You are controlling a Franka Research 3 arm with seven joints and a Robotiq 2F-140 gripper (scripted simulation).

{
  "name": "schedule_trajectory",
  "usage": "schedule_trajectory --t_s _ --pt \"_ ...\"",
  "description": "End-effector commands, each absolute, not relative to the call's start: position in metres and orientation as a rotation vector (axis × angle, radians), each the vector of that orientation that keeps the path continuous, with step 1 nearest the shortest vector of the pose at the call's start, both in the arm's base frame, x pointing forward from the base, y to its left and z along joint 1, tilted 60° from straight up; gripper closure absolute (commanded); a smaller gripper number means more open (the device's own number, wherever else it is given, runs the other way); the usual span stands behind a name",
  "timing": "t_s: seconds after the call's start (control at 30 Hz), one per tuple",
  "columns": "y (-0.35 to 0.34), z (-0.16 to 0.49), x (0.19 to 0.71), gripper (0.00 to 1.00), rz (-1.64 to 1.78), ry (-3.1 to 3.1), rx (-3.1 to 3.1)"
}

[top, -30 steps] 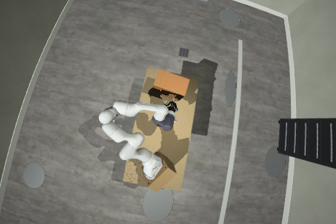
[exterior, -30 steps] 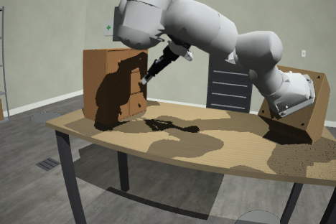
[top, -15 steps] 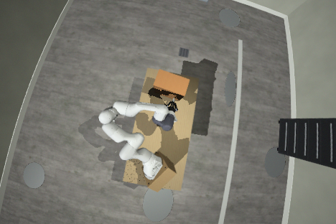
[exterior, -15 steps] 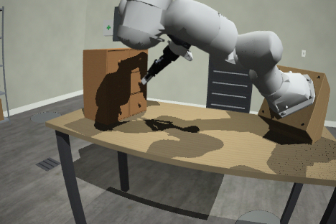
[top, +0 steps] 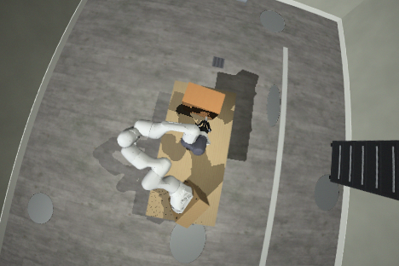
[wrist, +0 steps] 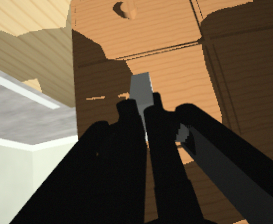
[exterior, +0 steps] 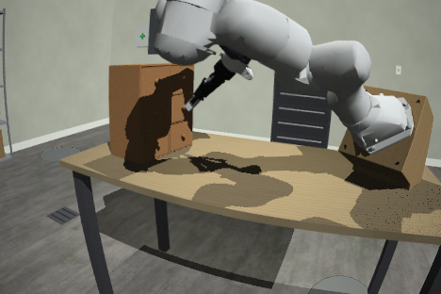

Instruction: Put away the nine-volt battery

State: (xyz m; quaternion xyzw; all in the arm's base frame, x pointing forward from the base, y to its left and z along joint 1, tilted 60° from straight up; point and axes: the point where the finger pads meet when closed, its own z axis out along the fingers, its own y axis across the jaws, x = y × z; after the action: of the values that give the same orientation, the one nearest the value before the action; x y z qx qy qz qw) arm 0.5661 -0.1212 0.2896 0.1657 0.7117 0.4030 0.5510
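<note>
The small wooden chest (exterior: pixel 152 109) stands at the far left end of the table, also seen from above (top: pixel 204 97). Its drawer fronts with small knobs (wrist: pixel 123 10) fill the wrist view, and all look pushed in. My gripper (exterior: pixel 190 103) is shut with nothing between the fingers. Its tips (wrist: pixel 143 103) are at the chest's front at about middle height, touching it or very close. In the overhead view the gripper (top: pixel 205 125) is just in front of the chest. I cannot make out the nine-volt battery on the table in any view; arm shadows cover much of the table top.
The arm's slanted wooden mount (exterior: pixel 395 138) takes up the right end of the table. A dark cabinet (exterior: pixel 299 114) stands on the floor behind the table. The table's near edge (exterior: pixel 226 207) curves along the front.
</note>
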Motion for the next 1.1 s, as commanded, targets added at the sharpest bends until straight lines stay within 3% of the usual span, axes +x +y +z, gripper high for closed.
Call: schedule_trajectory --t_s 0.0,1.07 --pt "-0.123 0.289 0.567 1.00 0.955 1.683 0.402" --pt "-0.115 0.264 0.497 1.00 0.955 1.683 0.402"
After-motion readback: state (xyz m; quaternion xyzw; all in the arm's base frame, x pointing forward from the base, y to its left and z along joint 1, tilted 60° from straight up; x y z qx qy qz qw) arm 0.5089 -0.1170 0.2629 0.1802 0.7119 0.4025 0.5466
